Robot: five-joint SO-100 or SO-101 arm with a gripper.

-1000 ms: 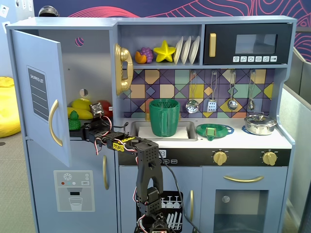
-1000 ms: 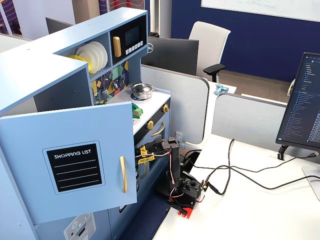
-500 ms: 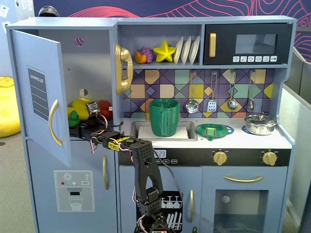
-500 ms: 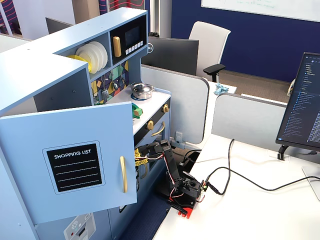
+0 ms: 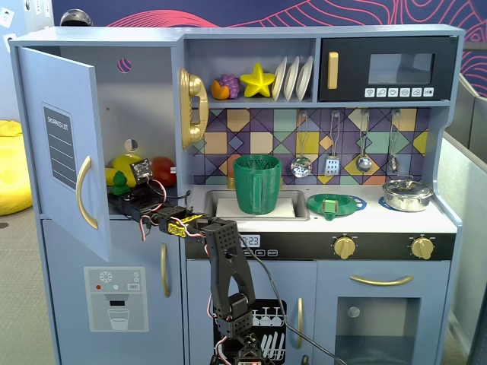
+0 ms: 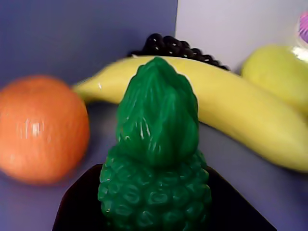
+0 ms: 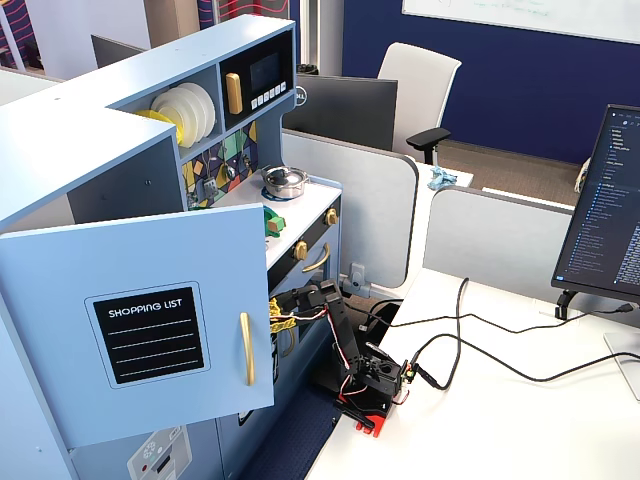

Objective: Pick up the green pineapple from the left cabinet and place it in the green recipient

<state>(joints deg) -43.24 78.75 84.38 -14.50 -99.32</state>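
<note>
- The pineapple (image 6: 156,168) fills the wrist view: glossy green plastic, a knobbly oval body under a ridged, pointed leaf crown, standing upright on the cabinet shelf.
- Around its base the wrist view shows dark shapes low on either side, seemingly the gripper's fingers; I cannot tell whether they are pressing the fruit or merely flanking it.
- Behind it lies a smooth curved banana (image 6: 226,106), with a cluster of dark beaded grapes (image 6: 168,44) peeking over it, a shiny orange ball (image 6: 41,130) to the left and a pale yellow lemon (image 6: 276,72) to the right.
- In a fixed view from the front, the pineapple (image 5: 119,179) is only a small green lump inside the cabinet (image 5: 144,114), with the gripper (image 5: 131,185) reaching in beside it, red and black wires trailing along the arm (image 5: 224,258).
- That view also shows the door (image 5: 65,152) swung open, with its gold curved handle and dark label.
- The ribbed dark-green cup (image 5: 259,184) stands in the sink, well apart from the fruit.
- The side fixed view hides the shelf entirely behind the door (image 7: 150,320), labelled "SHOPPING LIST"; only the arm (image 7: 330,320) and its base on the white desk show.
</note>
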